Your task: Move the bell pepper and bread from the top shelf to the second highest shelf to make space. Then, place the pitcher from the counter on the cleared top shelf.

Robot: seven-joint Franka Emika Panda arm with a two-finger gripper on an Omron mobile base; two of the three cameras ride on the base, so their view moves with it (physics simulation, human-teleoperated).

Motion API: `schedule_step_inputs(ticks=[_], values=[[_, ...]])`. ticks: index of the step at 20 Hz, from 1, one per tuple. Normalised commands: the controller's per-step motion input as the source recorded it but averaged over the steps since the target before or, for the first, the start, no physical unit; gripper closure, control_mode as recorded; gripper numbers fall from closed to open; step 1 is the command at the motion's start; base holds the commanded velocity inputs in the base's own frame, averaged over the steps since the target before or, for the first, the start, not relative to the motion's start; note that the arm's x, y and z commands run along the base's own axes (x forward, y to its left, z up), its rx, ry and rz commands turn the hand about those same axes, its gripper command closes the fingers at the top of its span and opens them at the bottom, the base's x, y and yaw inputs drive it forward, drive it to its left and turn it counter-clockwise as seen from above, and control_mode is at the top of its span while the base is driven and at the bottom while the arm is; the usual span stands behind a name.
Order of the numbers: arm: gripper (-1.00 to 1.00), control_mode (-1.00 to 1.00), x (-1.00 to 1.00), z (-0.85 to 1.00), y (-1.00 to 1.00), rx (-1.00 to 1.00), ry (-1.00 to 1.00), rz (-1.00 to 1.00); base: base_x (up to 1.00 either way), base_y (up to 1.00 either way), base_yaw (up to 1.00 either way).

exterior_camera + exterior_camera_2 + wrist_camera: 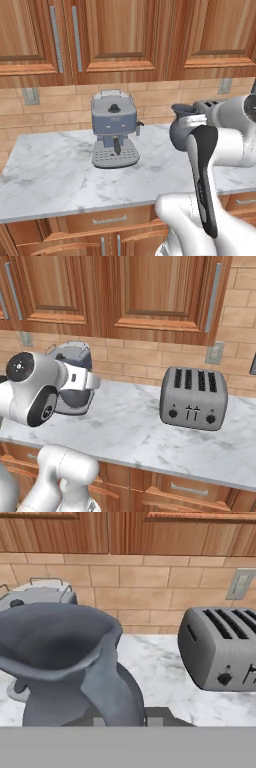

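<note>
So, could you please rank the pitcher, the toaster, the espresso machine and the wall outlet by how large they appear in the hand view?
1. pitcher, largest, though it sits right at the camera, which inflates it.
2. toaster, cut off by the right edge.
3. espresso machine, mostly hidden behind the pitcher, so unsure.
4. wall outlet, smallest.

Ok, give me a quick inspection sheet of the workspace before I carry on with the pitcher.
Surface: marble counter, bare between the appliances.
Job's things: pitcher close in front of the tool in the hand view; held in the grip.
Clutter: espresso machine left, toaster right.
Tool: closed on the pitcher.
Cables: nothing seen.
Surroundings: brick backsplash, wooden cabinets above, wall outlet.
</note>
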Motion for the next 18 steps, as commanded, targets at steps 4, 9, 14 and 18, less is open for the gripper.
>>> schedule_step_inputs(ticks=[4,9,14,18], values=[[1.0,1.0,-0.26,0.0,0.02,-0.05,0.0,0.02,-0.49,0.11,0.14],[1.0,1.0,0.0,0.0,0.0,0.0,0.0,0.0,-1.0,0.62,0.53],[1.0,1.0,0.0,0.0,0.0,0.0,0.0,0.0,-0.51,0.97,0.69],[1.0,1.0,0.0,0.0,0.0,0.0,0.0,0.0,-0.02,0.99,0.73]])
